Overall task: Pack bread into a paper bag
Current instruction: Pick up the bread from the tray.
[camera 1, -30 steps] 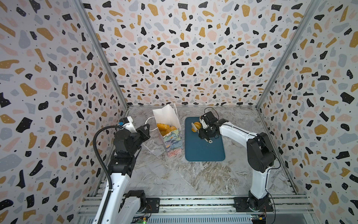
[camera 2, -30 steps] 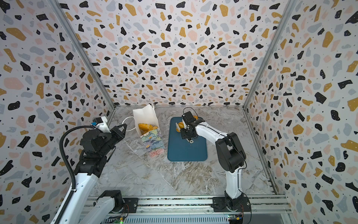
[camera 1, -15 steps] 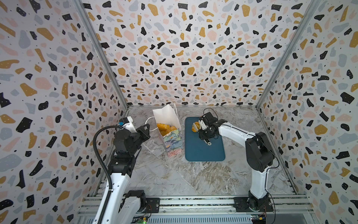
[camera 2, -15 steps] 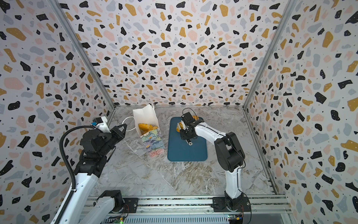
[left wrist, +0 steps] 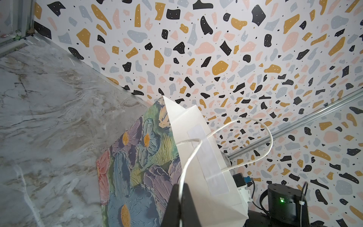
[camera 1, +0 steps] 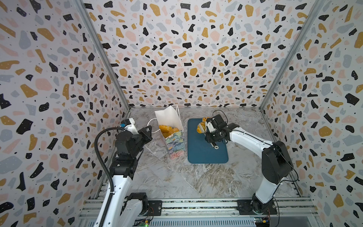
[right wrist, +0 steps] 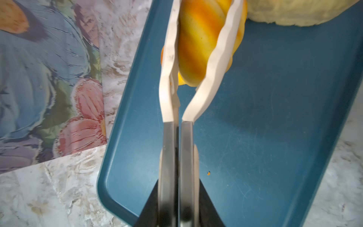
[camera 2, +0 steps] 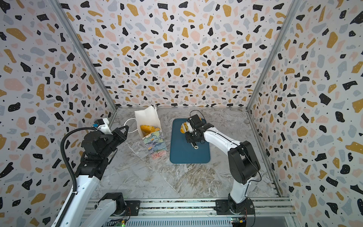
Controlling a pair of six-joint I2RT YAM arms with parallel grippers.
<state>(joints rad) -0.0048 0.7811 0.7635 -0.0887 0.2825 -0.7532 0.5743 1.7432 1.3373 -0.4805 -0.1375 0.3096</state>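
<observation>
Bread, item one: striped roll (right wrist: 198,39), golden-orange, pinched between the white tips of the tongs (right wrist: 169,137) at the far left corner of the teal tray (right wrist: 275,118). You cannot tell whether it rests on the tray or hangs clear of it.

Item two: pale loaf (right wrist: 294,13), lying along the tray's far edge, just beside the roll.

Item three: golden pieces (camera 1: 168,129), several, heaped inside the paper bag (camera 1: 174,141).

Paper bag: upright, mouth open, white inside, painted flowers outside. It stands on the desk (camera 1: 176,176) just beside the tray's left edge, with a strip of marble showing between.

Your right gripper (right wrist: 178,202): clenched on the tongs' metal handles, above the tray.

Your left gripper (left wrist: 179,198): clenched on the bag's white cord handle (left wrist: 255,121), on the bag's left side.
</observation>
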